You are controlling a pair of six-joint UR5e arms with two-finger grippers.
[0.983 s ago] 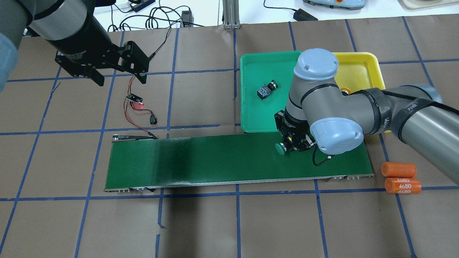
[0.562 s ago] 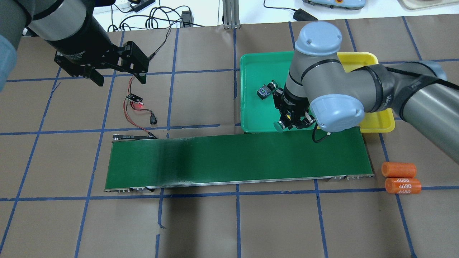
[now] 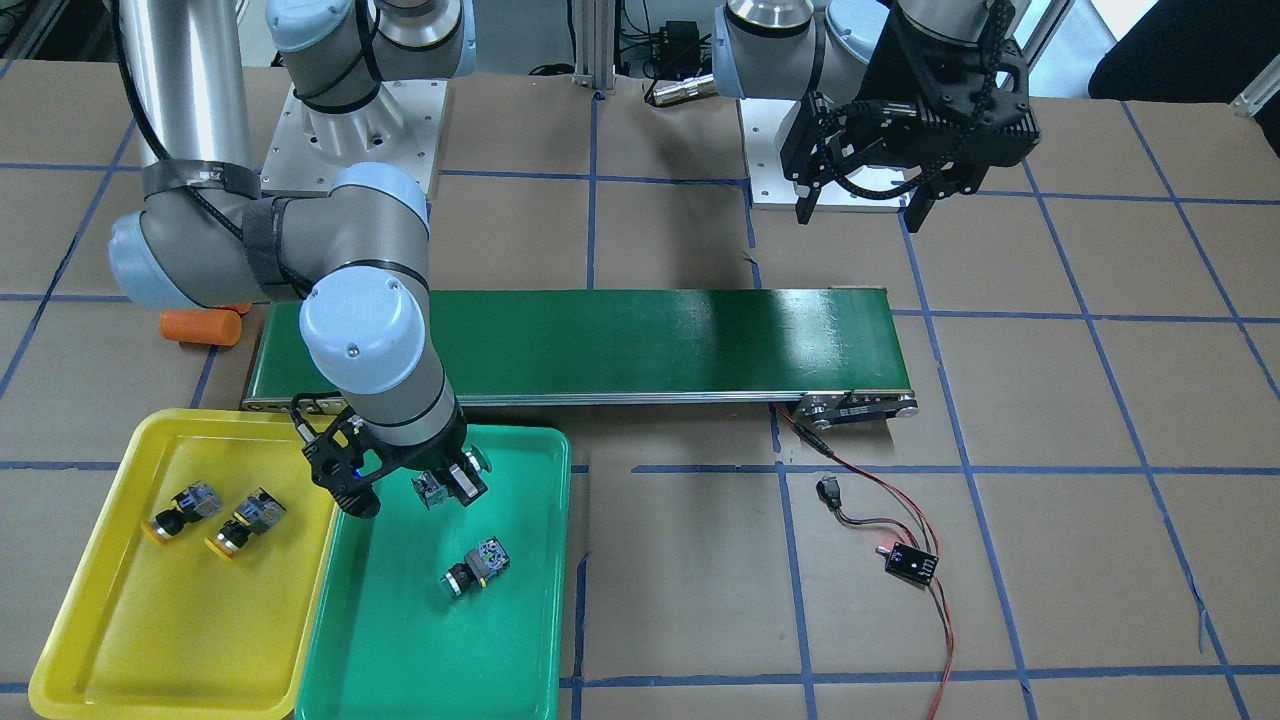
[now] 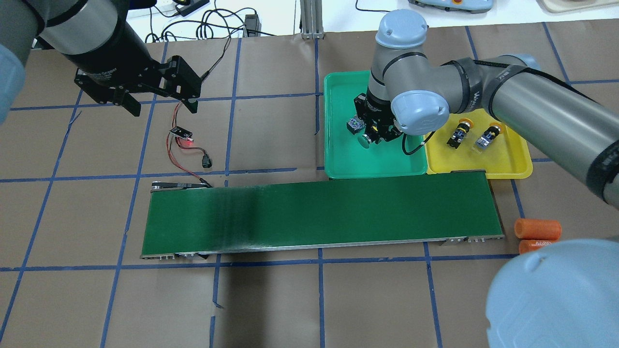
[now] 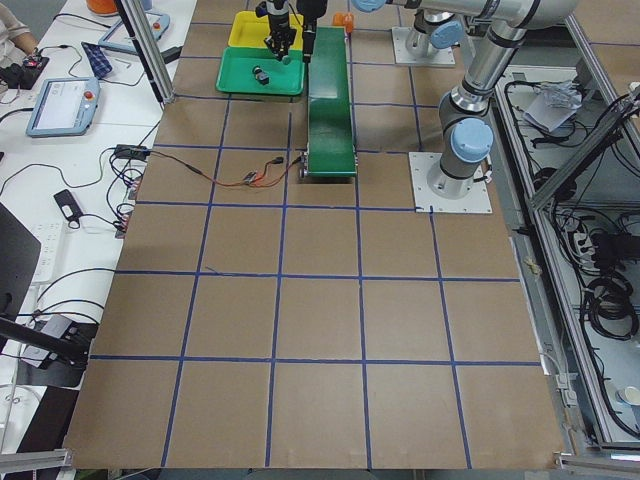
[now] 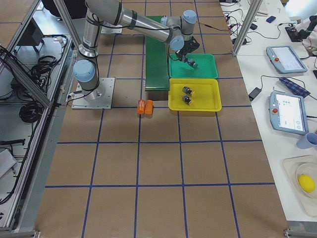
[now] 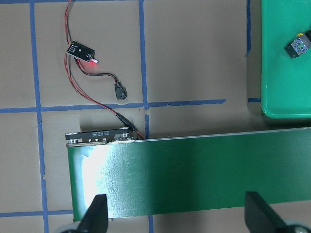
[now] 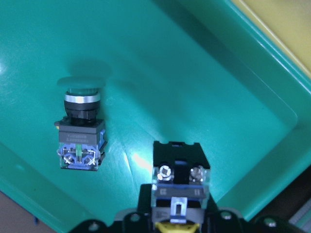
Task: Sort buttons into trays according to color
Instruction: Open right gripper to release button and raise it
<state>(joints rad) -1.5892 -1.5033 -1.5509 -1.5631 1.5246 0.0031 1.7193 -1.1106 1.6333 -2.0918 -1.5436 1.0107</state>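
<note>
1. The right gripper [image 4: 376, 134] was clamped on a green button [image 8: 179, 182], over the green tray [image 4: 338, 159].
2. A second green button [image 4: 355, 125] lay in that tray, just beside the held one.
3. Two yellow buttons [image 4: 457, 135] lay in the yellow tray [image 4: 503, 164].
4. The left gripper [image 4: 162, 107] hung wide open, holding nothing, over the table [image 4: 271, 299], well apart from both trays.

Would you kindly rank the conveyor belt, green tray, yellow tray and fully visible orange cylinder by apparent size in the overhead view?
1. conveyor belt
2. green tray and yellow tray: alike, both partly hidden by the right arm, so unranked
3. orange cylinder
</note>
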